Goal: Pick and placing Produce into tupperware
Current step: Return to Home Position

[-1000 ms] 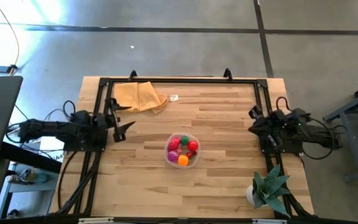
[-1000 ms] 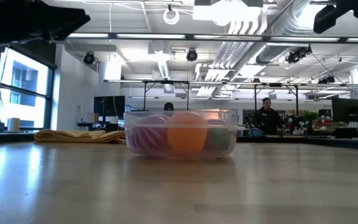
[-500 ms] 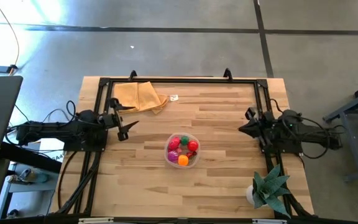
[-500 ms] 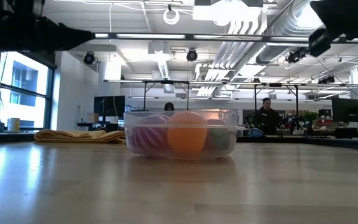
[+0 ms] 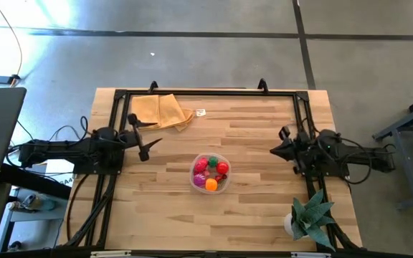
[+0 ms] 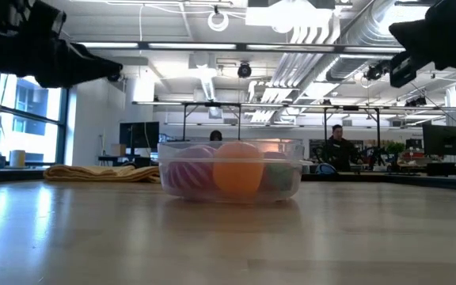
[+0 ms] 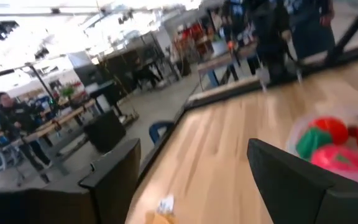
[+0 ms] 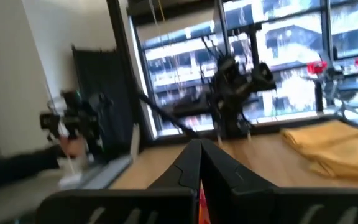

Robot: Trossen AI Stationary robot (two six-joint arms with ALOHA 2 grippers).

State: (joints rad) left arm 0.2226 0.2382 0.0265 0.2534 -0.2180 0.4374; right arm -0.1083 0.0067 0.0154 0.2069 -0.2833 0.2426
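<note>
Nearest, at the front right corner of the table (image 5: 249,143), a spiky potted plant (image 5: 310,213). Then mid-table the round clear tupperware (image 5: 193,175), heaped with red, green, pink and orange produce (image 5: 201,165), unobstructed; flanking it well apart, left gripper (image 5: 142,136) splayed wide and empty, right gripper (image 5: 274,150) pinched closed on nothing. Farther back, a folded tan cloth (image 5: 160,111) and small white tag (image 5: 201,112); beyond, a person (image 6: 340,148) in the room.
</note>
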